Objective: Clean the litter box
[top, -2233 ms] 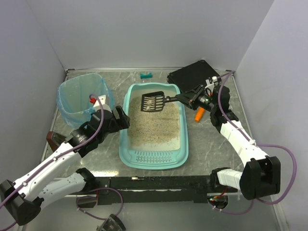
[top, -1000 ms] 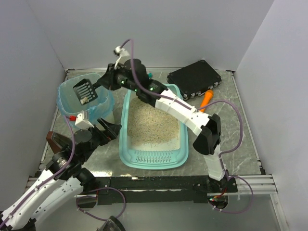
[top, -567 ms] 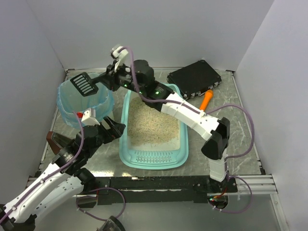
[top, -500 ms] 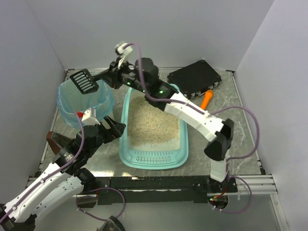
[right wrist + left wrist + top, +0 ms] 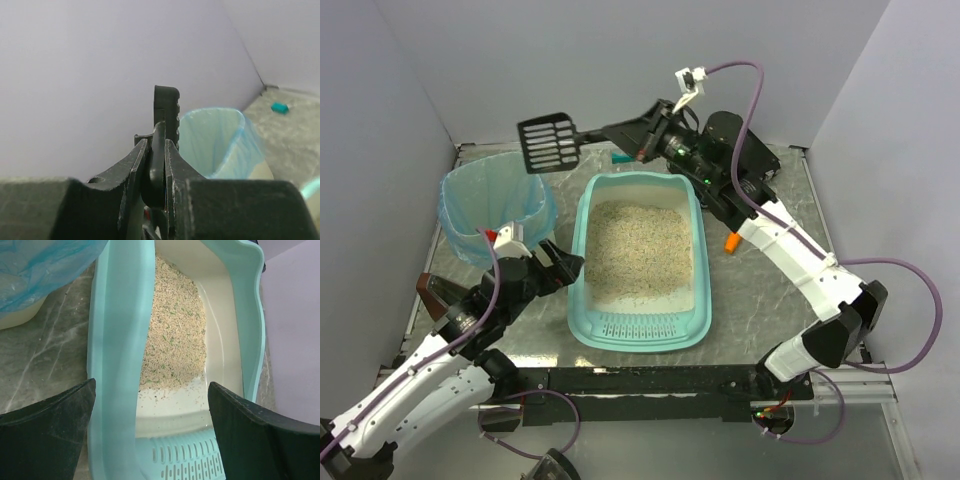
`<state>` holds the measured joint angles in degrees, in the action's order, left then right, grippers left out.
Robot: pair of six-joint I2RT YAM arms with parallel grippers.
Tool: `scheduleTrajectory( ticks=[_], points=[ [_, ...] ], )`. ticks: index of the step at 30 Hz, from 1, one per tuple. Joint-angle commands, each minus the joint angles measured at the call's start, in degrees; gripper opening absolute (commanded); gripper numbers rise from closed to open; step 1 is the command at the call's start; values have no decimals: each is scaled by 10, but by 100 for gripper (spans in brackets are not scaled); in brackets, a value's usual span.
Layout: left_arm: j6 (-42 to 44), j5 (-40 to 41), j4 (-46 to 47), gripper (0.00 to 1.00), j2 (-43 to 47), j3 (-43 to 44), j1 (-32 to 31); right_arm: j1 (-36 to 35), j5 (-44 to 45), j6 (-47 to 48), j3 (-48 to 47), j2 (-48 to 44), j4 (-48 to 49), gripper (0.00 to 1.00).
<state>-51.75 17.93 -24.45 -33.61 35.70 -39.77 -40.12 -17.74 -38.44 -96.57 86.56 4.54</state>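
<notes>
The litter box (image 5: 638,328) sits in the middle of the marbled grey table (image 5: 760,290). It is a long teal plastic tray with rounded corners and a smooth cream inner wall. Its ribbed, slotted lip points toward the arm bases. Pale beige litter (image 5: 640,245), coarse and grainy, fills the far and middle part, and a strip of bare cream floor shows near the lip.

The right gripper (image 5: 642,131) is pinched flat on the handle of a black plastic scoop (image 5: 550,145). The scoop is lifted well above the table, and its square, slotted head hangs beyond the far-left corner of the tray (from the wrist it shows edge-on, a thin dark blade).

The left gripper (image 5: 558,265) is spread wide and holds nothing. It is low at the tray's left side, and from its own camera the teal left rim runs up between its two matte black fingers (image 5: 45,432).

Just left of the tray is a bin lined with a crinkled, translucent blue bag (image 5: 470,215). A small orange object (image 5: 731,241) lies on the table right of the tray.
</notes>
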Motion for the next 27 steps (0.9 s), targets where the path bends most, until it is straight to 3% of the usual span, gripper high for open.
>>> scheduleTrajectory(
  ticks=[1, 12, 19, 27],
  points=[
    [6, 18, 12, 97, -1, 37, 0, 33, -51, -64, 68, -60, 18, 0],
    [15, 47, -10, 97, -57, 75, 0, 66, 191, 30, 306, -270, -115, 0],
    [15, 70, -20, 97, -80, 84, 0, 79, 198, 39, 404, -322, -169, 0],
    [8, 105, -54, 97, -122, 111, 0, 80, 193, 39, 434, -319, -195, 0]
  ],
)
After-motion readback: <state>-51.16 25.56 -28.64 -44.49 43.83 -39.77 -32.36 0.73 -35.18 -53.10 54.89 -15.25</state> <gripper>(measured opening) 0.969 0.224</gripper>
